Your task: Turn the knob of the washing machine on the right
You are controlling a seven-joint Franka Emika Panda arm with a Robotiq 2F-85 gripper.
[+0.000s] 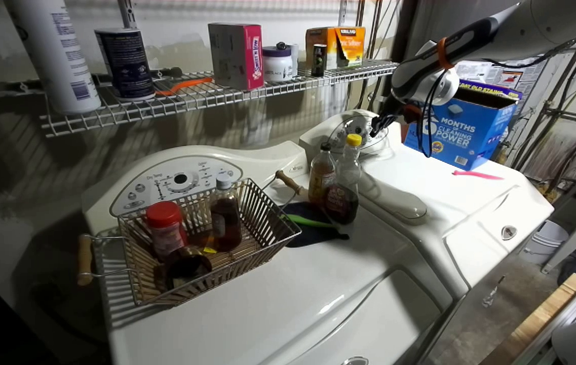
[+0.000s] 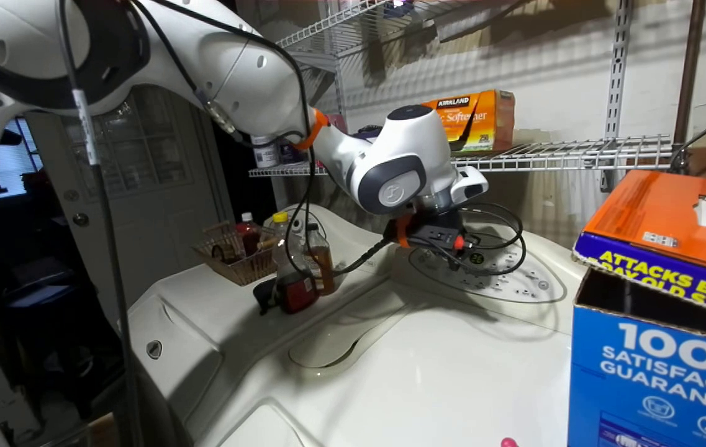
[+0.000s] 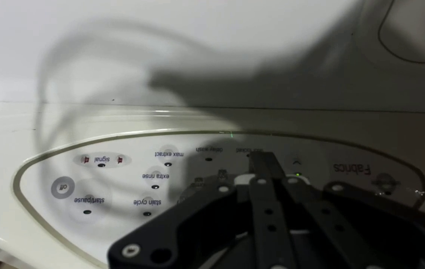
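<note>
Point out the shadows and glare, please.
Wrist view: a soft, loop-shaped shadow crosses the washing machine's lid and console; both exterior views: striped shadows on the wall; an exterior view: a glint on the machine under the basket.

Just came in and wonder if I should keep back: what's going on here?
A robot arm has its gripper right by the knob of the washing machine on the right, apparently to turn it. I can't tell whether it grips the knob, nor whether the turn is done. A basket stands on the dryer alongside.
</note>
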